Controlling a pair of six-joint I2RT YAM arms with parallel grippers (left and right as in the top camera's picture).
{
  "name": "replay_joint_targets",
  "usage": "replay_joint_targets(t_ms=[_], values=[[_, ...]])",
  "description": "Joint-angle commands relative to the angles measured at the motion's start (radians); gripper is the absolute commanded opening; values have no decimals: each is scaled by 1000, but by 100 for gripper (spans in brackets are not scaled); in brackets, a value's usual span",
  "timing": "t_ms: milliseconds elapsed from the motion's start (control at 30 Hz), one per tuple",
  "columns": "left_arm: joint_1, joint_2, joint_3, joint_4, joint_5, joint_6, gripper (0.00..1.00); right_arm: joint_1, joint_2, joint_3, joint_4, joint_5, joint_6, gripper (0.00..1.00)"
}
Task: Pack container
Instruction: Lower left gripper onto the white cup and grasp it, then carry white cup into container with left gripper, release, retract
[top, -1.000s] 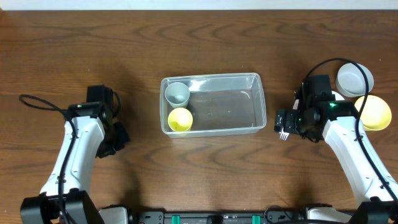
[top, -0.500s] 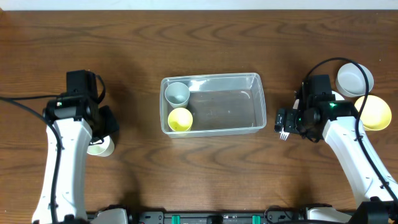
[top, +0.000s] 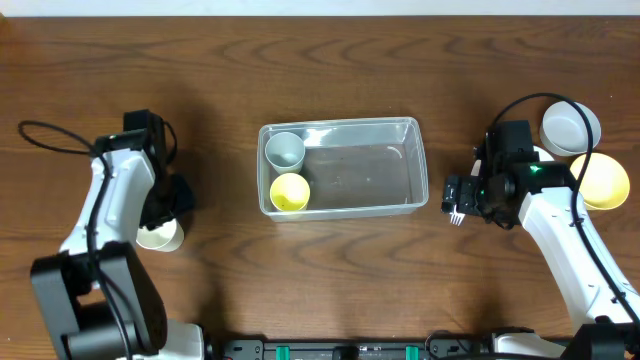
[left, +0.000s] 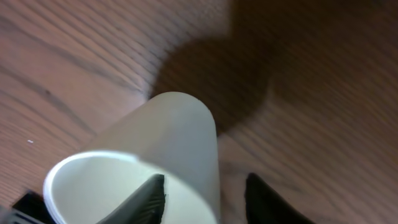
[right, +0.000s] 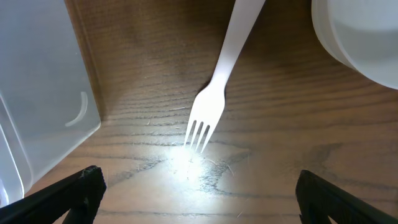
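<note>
white cup (left: 155, 143) wall between left gripper (left: 205, 200) fingers (left: 268, 200), tips in view

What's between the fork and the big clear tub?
Only bare table, shown in the right wrist view. The fork lies apart from the tub.

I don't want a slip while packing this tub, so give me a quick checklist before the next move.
1. Left gripper straddles the white cup wall, one finger inside, one outside: ok.
2. Left gripper clamped firmly on it: cannot tell.
3. Free room in the container, right of the grey cup and yellow cup: ok.
4. Right gripper open, with the fork on the table below: ok.
</note>
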Motion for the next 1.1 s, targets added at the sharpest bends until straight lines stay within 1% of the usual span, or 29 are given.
replay_joint_targets(t_ms=[0, 33, 100, 300, 433, 500, 600, 733, 800, 833, 900, 1067], values=[[4, 35, -11, 0, 3, 13, 21, -8, 4, 17, -4, 7, -11, 99], [4, 41, -11, 0, 3, 13, 15, -8, 4, 17, -5, 7, -11, 99], [4, 43, -11, 2, 3, 13, 6, -8, 4, 17, -4, 7, -11, 99], [1, 16, -1, 1, 3, 14, 6, -8, 4, 17, -3, 7, -10, 99], [-36, -47, 62, -53, 3, 14, 6, -8, 4, 17, 2, 7, -10, 99], [-75, -96, 124, -98, 3, 14, 6, -8, 4, 17, 7, 7, -10, 99], [-161, -157, 265, -179, 10, 14, 6, -8, 4, 17, 13, 7, -10, 99], [-303, -145, 515, -310, 22, 32, 6, -26, 0, 17, 38, 7, 26, 99], [-375, -118, 619, -341, 22, 49, 6, -50, -8, 17, 46, 7, 53, 99], [-411, -101, 664, -349, 22, 51, 5, -68, -15, 17, 47, 7, 67, 99], [-476, -63, 729, -349, 22, 64, 6, -107, -31, 17, 46, 6, 70, 99], [-588, 34, 776, -313, 37, 117, 6, -218, -76, 17, 45, -2, 69, 99]])
